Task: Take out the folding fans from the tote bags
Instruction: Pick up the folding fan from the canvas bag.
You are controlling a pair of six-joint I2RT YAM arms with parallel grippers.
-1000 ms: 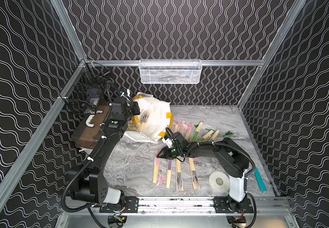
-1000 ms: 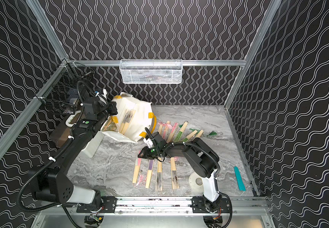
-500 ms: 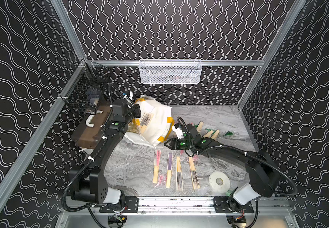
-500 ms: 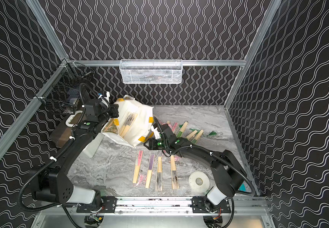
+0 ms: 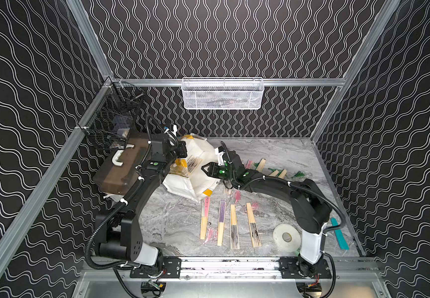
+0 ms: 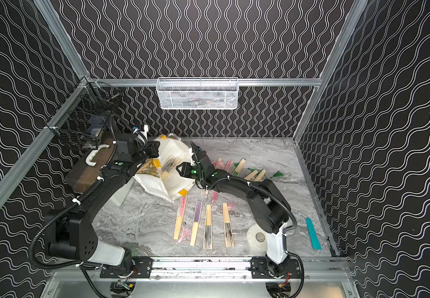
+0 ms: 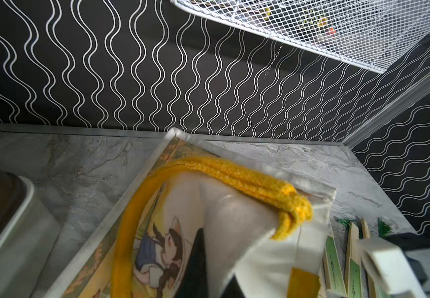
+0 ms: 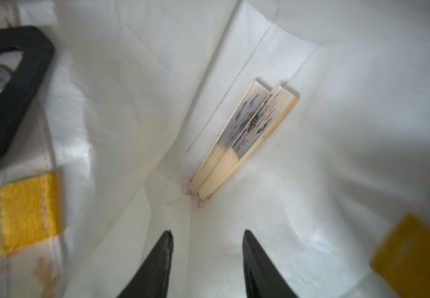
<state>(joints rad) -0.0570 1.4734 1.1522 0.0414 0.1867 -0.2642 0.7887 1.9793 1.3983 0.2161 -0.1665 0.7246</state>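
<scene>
Lying tipped beside a brown-lidded white box (image 5: 120, 167) in a top view, the white fabric tote bag with yellow handles (image 5: 199, 183) is clamped at its rim by the left gripper (image 5: 183, 154). Four bamboo folding fans (image 5: 230, 225) lie rowed on bare table (image 5: 177, 227) nearby. The right gripper (image 5: 205, 169), over that row a second ago, is now at the bag's mouth. Right wrist view: jaws apart, empty; two more folding fans (image 8: 244, 139) in the bag's corner.

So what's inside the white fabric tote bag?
Two closed bamboo folding fans with black-white paper lie together in a corner of the white fabric tote bag; anything under them or fabric folds is hidden.
</scene>
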